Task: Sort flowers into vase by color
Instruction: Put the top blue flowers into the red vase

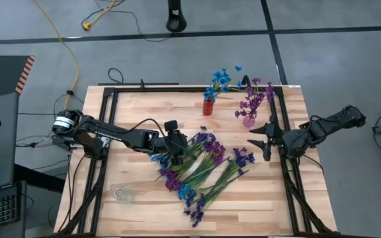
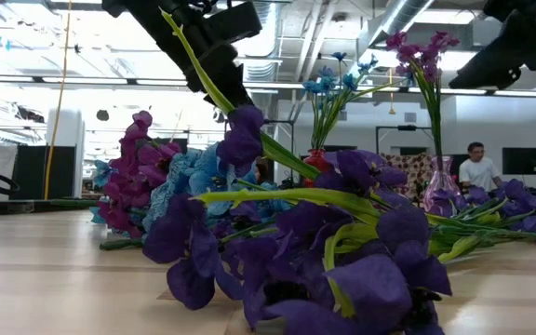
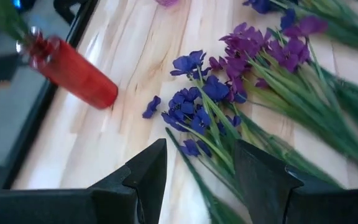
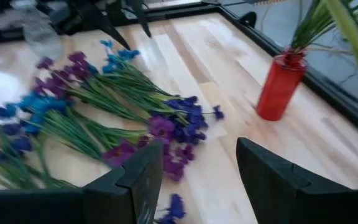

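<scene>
Pale wood bench [image 1: 144,112] on grey floor; we count three vases: red [image 1: 208,106], pink [image 1: 248,120], clear [image 1: 122,194]. The flowers [image 1: 200,168] lie heaped mid-bench. Left gripper [image 1: 174,158] and right gripper [image 1: 262,139]: fingers open, empty.

The left tool [image 1: 173,153] hangs at frame centre, fingers apart and empty; the right tool [image 1: 264,138] waits right of centre, fingers also apart.

Dark jointed arms, black cables
</scene>
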